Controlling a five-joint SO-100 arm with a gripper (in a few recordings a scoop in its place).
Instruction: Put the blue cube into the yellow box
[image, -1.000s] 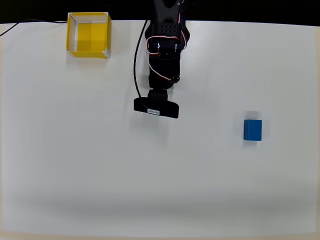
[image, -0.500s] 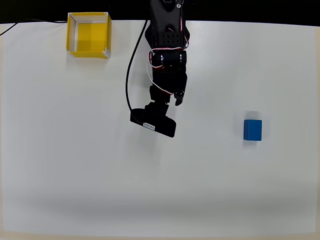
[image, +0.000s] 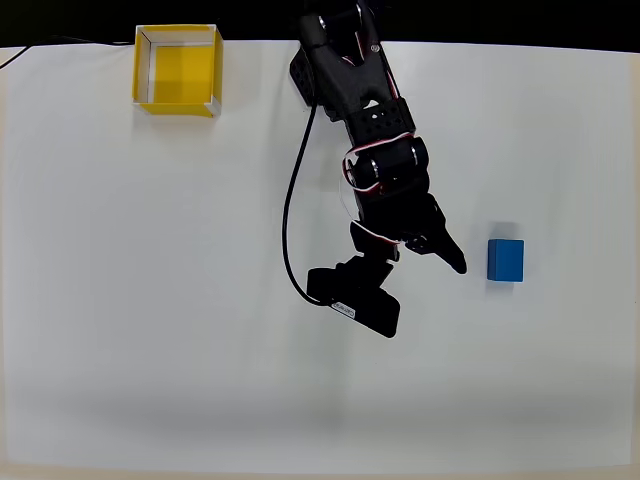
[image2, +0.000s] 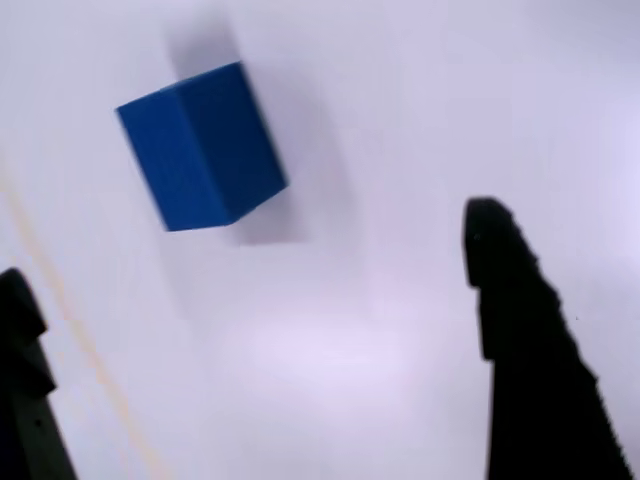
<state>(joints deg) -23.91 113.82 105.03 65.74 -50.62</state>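
The blue cube (image: 505, 260) rests on the white table at the right of the overhead view. In the wrist view the blue cube (image2: 200, 145) sits upper left, ahead of the fingers and apart from them. My black gripper (image: 443, 253) hangs just left of the cube, one finger (image: 455, 262) pointing at it. The wrist view shows the gripper (image2: 250, 240) open, a wide bare gap between its two dark fingers (image2: 520, 330). The yellow box (image: 177, 70) stands far off at the top left, with nothing in it.
The black arm (image: 365, 110) reaches down from the table's back edge. A black cable (image: 290, 210) loops along its left side to the wrist camera block (image: 355, 300). White tabletop (image: 200, 330) spreads to the left and front.
The arm has swung right and stretched out from the table's middle, bringing the gripper close to the blue cube. Cube and box have not moved.
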